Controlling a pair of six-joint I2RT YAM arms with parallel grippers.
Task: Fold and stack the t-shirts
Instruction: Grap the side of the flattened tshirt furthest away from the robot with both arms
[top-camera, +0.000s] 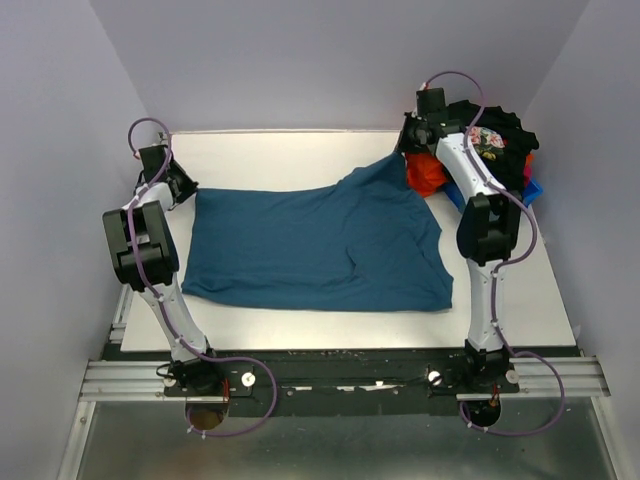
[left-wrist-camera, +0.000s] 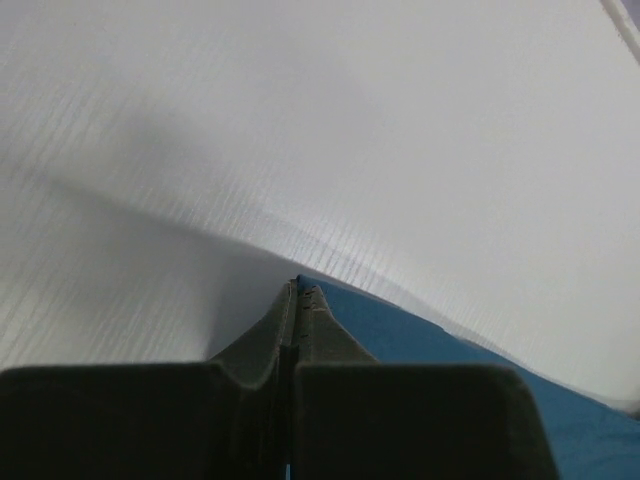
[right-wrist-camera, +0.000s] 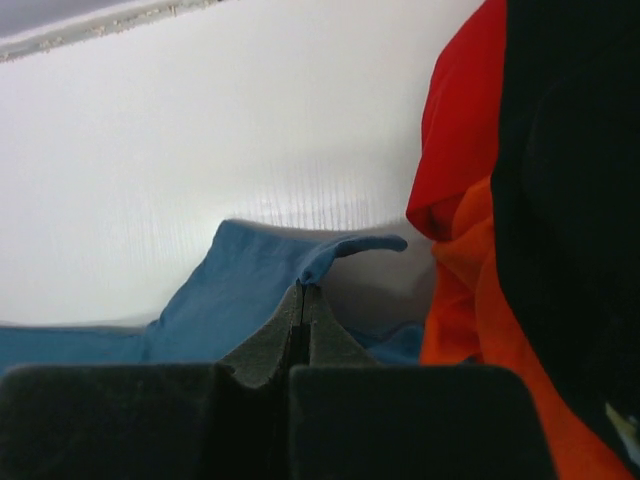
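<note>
The left gripper (left-wrist-camera: 300, 290) and right gripper (right-wrist-camera: 303, 288) were each pinched shut on a far corner of the teal-blue t-shirt (top-camera: 320, 245), spread just left of the pile of other t-shirts (top-camera: 490, 135), where the right's thin hold might have slipped or dragged the orange-red t-shirt (top-camera: 425, 172) along.

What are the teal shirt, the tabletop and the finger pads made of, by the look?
Teal shirt: soft knit cloth, likely cotton jersey, matte; it drapes and creases.
Tabletop: white, probably fluted plastic sheet; fine parallel ribs, faint sheen.
Finger pads: dark grey-green, matte, looks like foam or soft rubber; can't tell which.
</note>
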